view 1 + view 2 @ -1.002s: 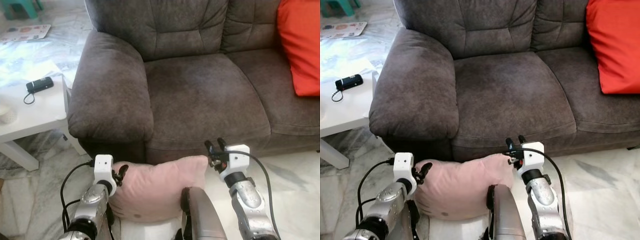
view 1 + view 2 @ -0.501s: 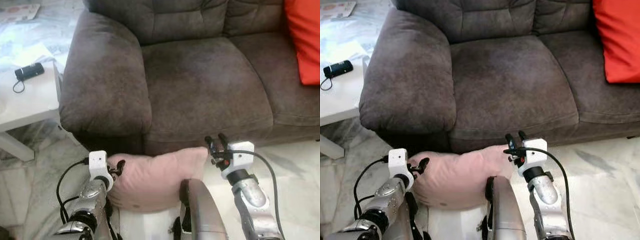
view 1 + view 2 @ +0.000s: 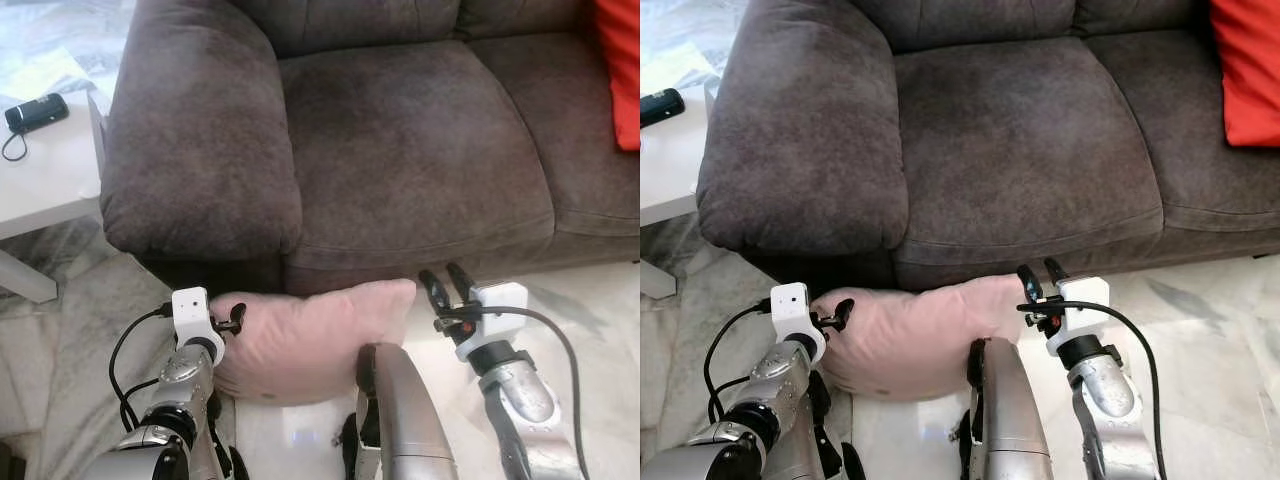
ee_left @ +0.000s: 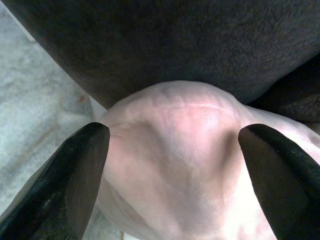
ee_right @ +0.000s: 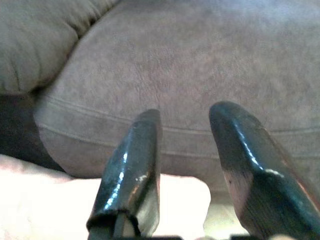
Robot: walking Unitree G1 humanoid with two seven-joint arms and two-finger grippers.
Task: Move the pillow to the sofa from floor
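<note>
Lying lengthwise between both: pink pillow [image 3: 305, 335], left gripper [image 3: 230, 318] spread at one corner, right gripper [image 3: 446, 285] spread just past the other.

Pink pillow [image 3: 310, 335]: lower right corner hidden behind the robot's grey torso part [image 3: 405, 420]; its end toward the left gripper [image 3: 232, 318] partly covered by that gripper's white wrist block.
Brown sofa [image 3: 400, 150]: backrest cut off by the top edge; the far seat runs out at the right edge; its base above the pillow lost in shadow.
Orange cushion [image 3: 1250, 70]: cut by the right edge, on the sofa's far seat.
White side table [image 3: 45, 185]: beside the sofa's armrest, cut by the left edge.
Black device [image 3: 32, 110] on the table: too small to identify.
Right gripper [image 5: 187, 165]: finger bases cut off, blurred.
</note>
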